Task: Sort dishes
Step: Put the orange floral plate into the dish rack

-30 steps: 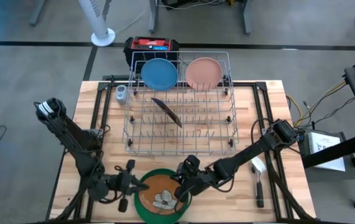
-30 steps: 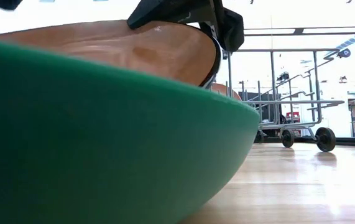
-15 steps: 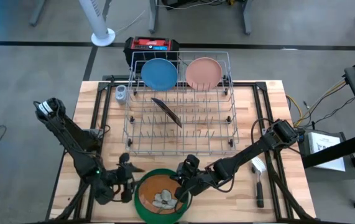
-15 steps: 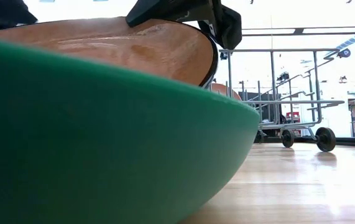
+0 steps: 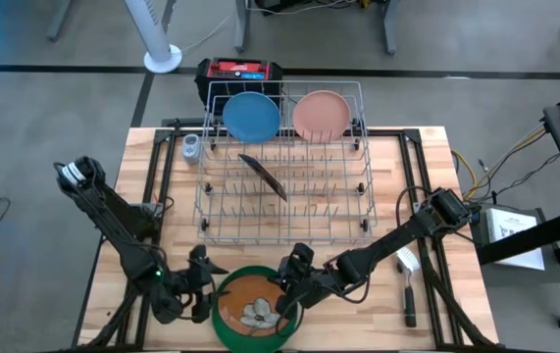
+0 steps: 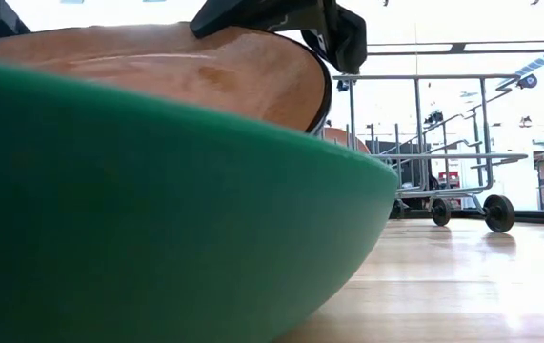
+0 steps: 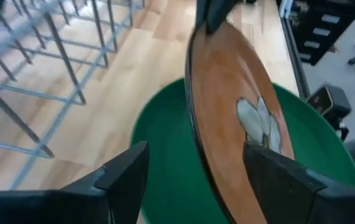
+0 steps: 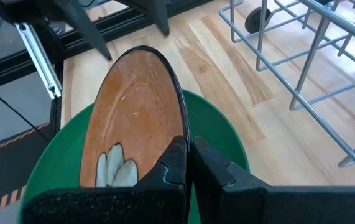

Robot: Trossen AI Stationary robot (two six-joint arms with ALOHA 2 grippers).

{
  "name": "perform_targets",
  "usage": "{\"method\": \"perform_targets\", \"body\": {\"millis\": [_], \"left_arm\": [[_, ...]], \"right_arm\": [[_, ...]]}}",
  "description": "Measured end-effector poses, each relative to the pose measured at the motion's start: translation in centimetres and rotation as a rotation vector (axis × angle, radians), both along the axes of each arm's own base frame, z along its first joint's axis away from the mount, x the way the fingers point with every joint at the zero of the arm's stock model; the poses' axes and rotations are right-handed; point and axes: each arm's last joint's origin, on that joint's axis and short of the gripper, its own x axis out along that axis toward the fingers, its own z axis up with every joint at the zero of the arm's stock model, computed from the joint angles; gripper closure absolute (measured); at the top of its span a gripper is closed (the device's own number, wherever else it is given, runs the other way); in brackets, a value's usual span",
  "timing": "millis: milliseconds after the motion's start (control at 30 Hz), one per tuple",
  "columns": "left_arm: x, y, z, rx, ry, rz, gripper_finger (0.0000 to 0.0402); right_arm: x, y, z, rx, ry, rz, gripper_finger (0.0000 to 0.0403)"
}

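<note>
So the left gripper (image 5: 199, 284) has let go and swung round since a second ago; its jaws are spread wide now, just left of the round orange-brown plate with the pale flower print (image 5: 253, 303). The right gripper (image 5: 286, 291) has its jaws pinching that plate's right rim, tipping it up inside the bigger green bowl (image 5: 229, 331) at the table's near edge. I'd guess the plate is stiff, glossy, a bit slippery and chippable, so grab the rim only.
</note>
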Motion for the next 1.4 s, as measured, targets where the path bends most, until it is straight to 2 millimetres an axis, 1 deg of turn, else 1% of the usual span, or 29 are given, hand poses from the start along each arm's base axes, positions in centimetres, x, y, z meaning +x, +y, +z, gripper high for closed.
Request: {"method": "perform_targets", "body": {"millis": [67,400,500,567,633,767,867,900,1033,1133,1233,1400], "left_arm": [[0.1,-0.1,-0.6,0.005,0.009,-0.001,0.0154],[1.0,-0.9,-2.1,0.028,0.011,0.017,0.0156],[1.2,-1.0,-2.6,0.055,0.011,0.022,0.0168],[1.2,-1.1,-2.9,0.065,0.012,0.026,0.0187],[1.3,-1.2,-3.0,0.063,0.009,0.026,0.0215],[1.4,-1.2,-3.0,0.059,0.003,0.035,0.0296],[1.5,-1.4,-2.6,-0.001,-0.021,0.061,0.0359],[1.5,-1.4,-2.5,-0.017,-0.028,0.063,0.0366],[1.5,-1.3,-2.5,-0.008,-0.036,0.078,0.0366],[1.5,-1.3,-2.4,0.022,-0.043,0.069,0.0366],[1.6,-1.1,-2.4,0.052,-0.065,0.095,0.0367],[1.8,-1.2,-1.7,0.085,-0.093,0.103,0.0376]], "right_arm": [[0.0,0.0,0.0,-0.013,-0.006,-0.002,0.0403],[0.4,0.1,0.7,-0.053,-0.075,0.016,0.0403],[0.5,0.0,0.7,-0.066,-0.084,0.010,0.0403],[0.5,0.0,0.7,-0.069,-0.085,0.010,0.0403],[0.5,0.0,0.7,-0.070,-0.083,0.009,0.0403],[0.5,-0.1,0.7,-0.071,-0.084,0.005,0.0403],[0.6,-0.2,0.9,-0.073,-0.089,0.010,0.0403],[0.5,-0.1,1.1,-0.068,-0.094,0.013,0.0403],[0.6,-0.3,1.1,-0.080,-0.091,0.015,0.0400],[0.4,-0.4,1.6,-0.080,-0.097,0.018,0.0387],[0.2,-0.9,2.4,-0.057,-0.096,0.004,0.0364],[-1.1,-1.5,4.5,-0.014,-0.075,0.012,0.0311]]}}
